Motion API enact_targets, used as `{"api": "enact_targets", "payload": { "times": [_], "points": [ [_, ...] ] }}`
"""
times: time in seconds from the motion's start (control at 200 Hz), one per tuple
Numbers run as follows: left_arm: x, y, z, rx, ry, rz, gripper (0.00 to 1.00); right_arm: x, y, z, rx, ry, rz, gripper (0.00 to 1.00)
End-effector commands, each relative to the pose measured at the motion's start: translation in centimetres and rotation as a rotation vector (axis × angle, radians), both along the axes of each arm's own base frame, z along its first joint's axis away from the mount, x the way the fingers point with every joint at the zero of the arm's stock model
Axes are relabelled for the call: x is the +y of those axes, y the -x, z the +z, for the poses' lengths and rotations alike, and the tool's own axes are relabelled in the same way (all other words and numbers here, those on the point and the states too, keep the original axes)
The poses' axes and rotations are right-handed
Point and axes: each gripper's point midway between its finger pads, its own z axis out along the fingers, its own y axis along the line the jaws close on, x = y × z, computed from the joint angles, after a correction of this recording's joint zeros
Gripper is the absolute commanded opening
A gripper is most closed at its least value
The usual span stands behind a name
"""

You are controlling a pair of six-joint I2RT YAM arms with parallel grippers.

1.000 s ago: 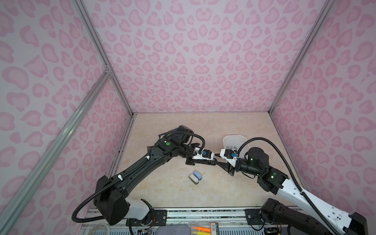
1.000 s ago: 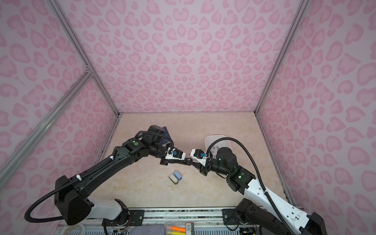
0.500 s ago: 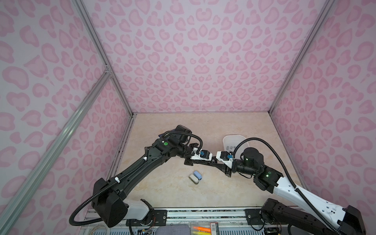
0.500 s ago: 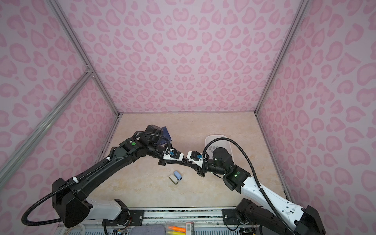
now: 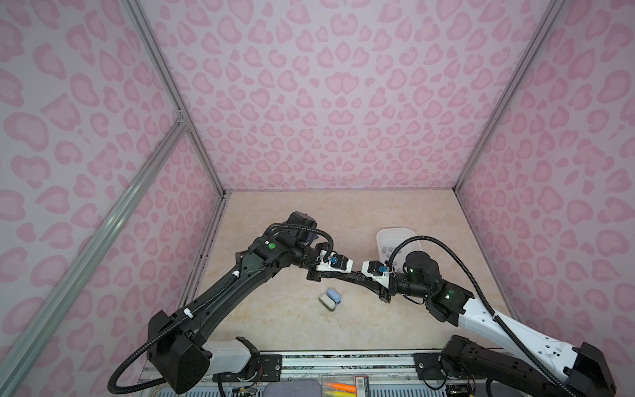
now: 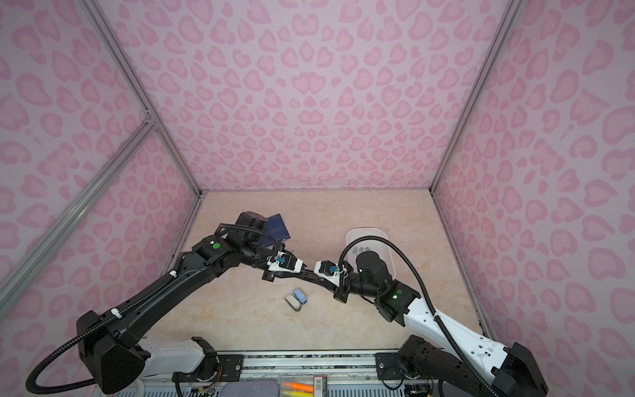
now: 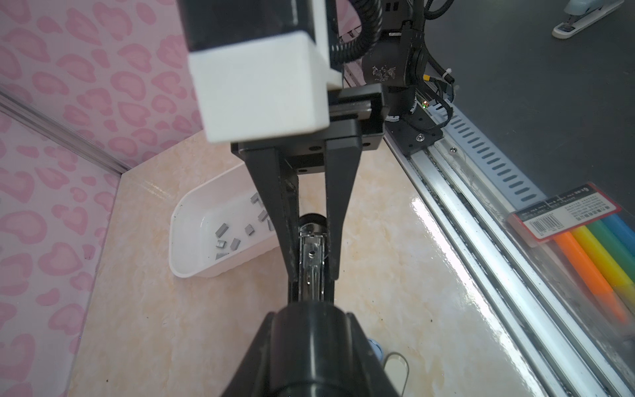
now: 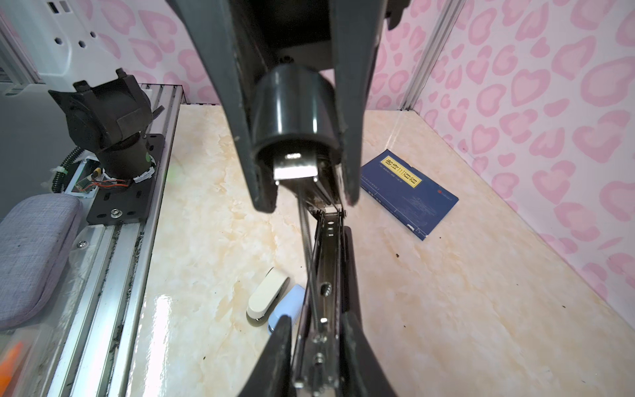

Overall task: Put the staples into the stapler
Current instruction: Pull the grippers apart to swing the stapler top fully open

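the pale marble table [image 5: 292, 330] carries nearly everything here, and i place things from the white tray [image 7: 192, 209], which sits toward the back on my right arm's side.

a dark blue book [image 8: 412, 199] lies flat, well apart from the tray, across the table from it and about as far back; in a top view my left arm covers part of it.

a black stapler [image 7: 311, 254] is held up above the table just beside the tray, on the side facing the table's middle. it is swung open lengthwise, so its metal channel and thin spring rod show. my two arms meet at it, one at each end. my left fingers [image 8: 278, 350] are clamped on the end with the metal channel, one on each side of it. my right fingers [image 7: 278, 206] are pressed against both sides of the rounded black cover at the end nearer the tray.

two small closed staplers lie touching side by side on the table, near the tray but apart from it, toward the front rail. the light blue one [image 8: 287, 306] is closer to the tray than the white one [image 8: 266, 297].

the staples [image 7: 221, 228] are tiny grey strips lying loose on the tray's floor, some of them hidden behind my right fingers in the left wrist view.
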Motion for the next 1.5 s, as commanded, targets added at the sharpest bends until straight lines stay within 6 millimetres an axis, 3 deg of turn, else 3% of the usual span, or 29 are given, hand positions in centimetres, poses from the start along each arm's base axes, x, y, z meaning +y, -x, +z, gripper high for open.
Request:
{"api": "enact_targets", "payload": {
  "times": [0.0,0.54,1.015,1.3,1.495],
  "points": [
    [-0.5,0.5,2.2,-0.03,0.093,-0.048,0.04,-0.2,0.1,-1.1,0.024,0.031,-0.006,0.27],
    [-0.1,1.2,2.8,-0.042,0.129,-0.07,0.04,0.7,-0.8,-1.4,0.049,0.037,-0.034,0.27],
    [0.1,1.1,3.3,-0.043,0.147,-0.073,0.04,1.0,-1.8,-2.9,0.078,0.093,-0.061,0.26],
    [0.5,1.0,3.6,-0.044,0.163,-0.067,0.04,0.8,-2.1,-3.3,0.08,0.12,-0.081,0.16],
    [1.7,-1.0,3.2,-0.024,0.179,-0.01,0.04,0.1,-2.2,-3.3,0.072,0.122,-0.117,0.09]
  ]
}}
